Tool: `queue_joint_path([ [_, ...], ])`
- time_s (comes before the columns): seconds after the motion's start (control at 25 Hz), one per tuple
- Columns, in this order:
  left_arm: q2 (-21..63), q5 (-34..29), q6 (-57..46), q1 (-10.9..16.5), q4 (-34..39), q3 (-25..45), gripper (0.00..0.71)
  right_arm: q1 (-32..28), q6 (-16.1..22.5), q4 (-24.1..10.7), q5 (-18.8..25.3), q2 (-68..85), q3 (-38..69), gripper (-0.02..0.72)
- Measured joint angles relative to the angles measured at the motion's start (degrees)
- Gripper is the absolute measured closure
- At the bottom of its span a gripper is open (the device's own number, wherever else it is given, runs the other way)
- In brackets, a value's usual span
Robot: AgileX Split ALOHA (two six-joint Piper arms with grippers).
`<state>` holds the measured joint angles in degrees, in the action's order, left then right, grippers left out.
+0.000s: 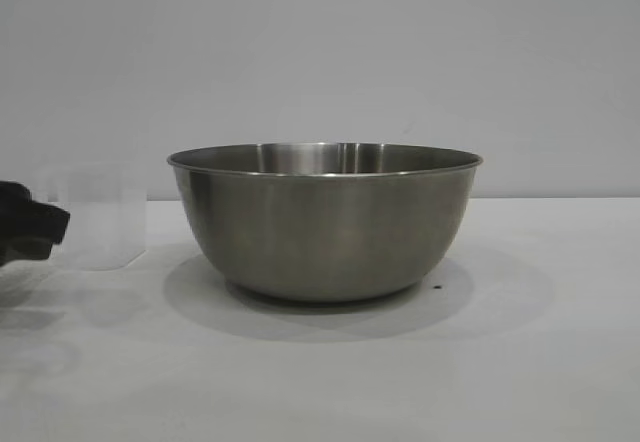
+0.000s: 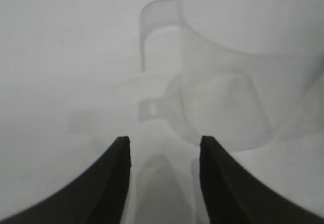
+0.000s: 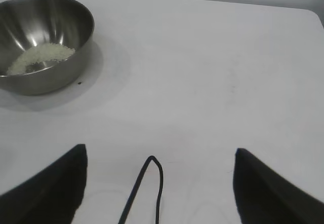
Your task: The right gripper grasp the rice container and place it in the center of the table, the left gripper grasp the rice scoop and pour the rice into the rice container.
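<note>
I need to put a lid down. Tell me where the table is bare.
Bare table lies right of the rice container, out to the far edge, and along the front. It is crowded on the bowl's left, where the rice scoop stands with the open left gripper beside it.

Steel rice container [image 1: 325,224] upright mid-table, rice [image 3: 41,58] heaped inside, clear rice scoop [image 1: 100,217] upright beside it
</note>
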<state>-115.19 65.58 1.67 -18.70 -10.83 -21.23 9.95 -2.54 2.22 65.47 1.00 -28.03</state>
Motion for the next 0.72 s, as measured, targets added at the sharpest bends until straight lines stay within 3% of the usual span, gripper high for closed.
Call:
queue_joint_path([
  [0.24, 9.6, -2.8, 0.3, 0.0, 1.7, 1.8, 0.434, 0.0, 0.0, 0.0, 0.0, 0.0, 0.0, 0.160],
  [0.72, 34.4, -31.4, -1.5, 0.0, 6.8, 2.2, 0.434, 0.0, 0.0, 0.0, 0.0, 0.0, 0.0, 0.160],
])
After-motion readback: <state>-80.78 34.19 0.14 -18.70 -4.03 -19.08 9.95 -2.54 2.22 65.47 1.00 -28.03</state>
